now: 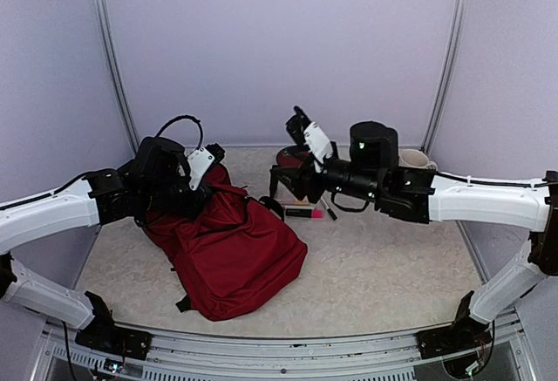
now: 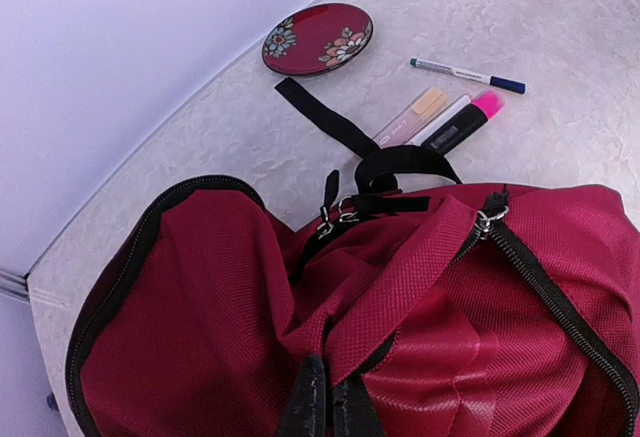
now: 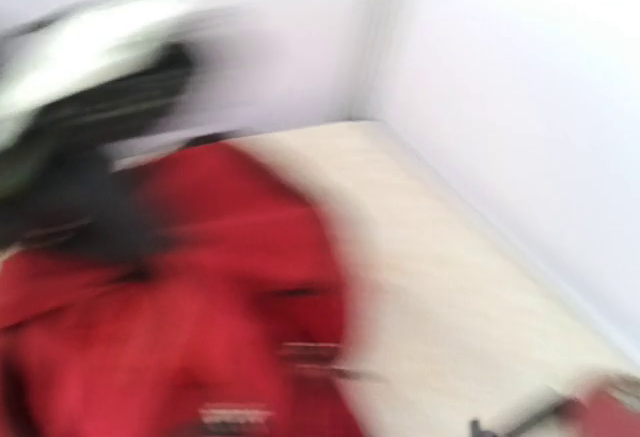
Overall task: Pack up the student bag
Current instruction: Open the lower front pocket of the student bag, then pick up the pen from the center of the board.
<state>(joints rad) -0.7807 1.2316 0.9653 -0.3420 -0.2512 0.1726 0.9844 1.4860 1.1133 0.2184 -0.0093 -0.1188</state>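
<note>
While your left gripper pinches shut on a fold of its woven cloth, the large dark red soft fabric backpack lies slumped left of centre on the speckled beige tabletop, black zip gaping; your right gripper is opening.
</note>
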